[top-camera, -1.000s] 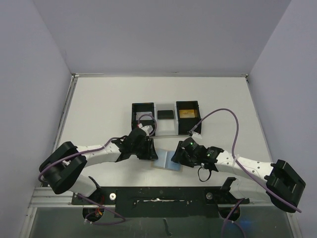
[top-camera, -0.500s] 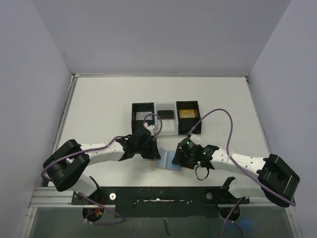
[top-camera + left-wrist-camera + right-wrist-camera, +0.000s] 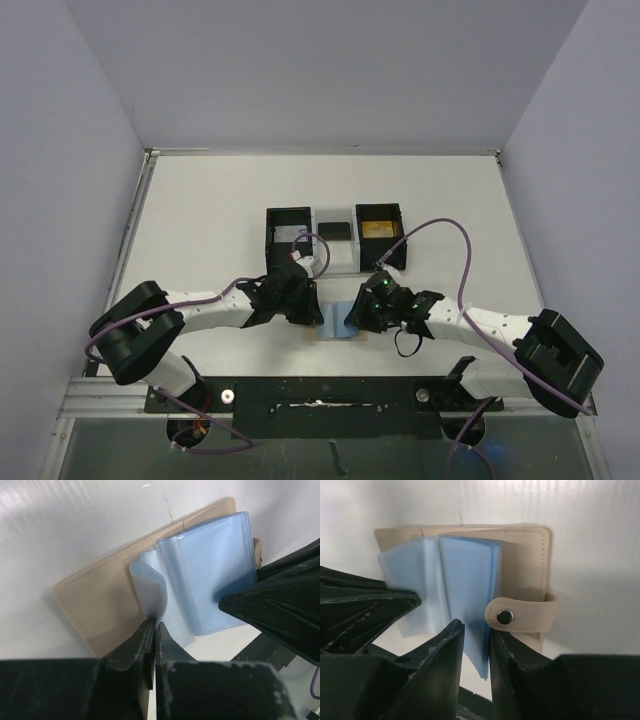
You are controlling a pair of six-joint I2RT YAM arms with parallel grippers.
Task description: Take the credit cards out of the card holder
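Both grippers have closed in on the holder over the last second. White table: black three-compartment plastic tray sits mid-table, apart from the action. Flat tan leather card holder lies open near the front edge, between the two grippers. Left gripper is clamped tight on one curled leaf of the blue plastic sleeves. Right gripper has its fingers narrow, with a sleeve leaf sandwiched between them. Tan snap strap is folded over the right cover.
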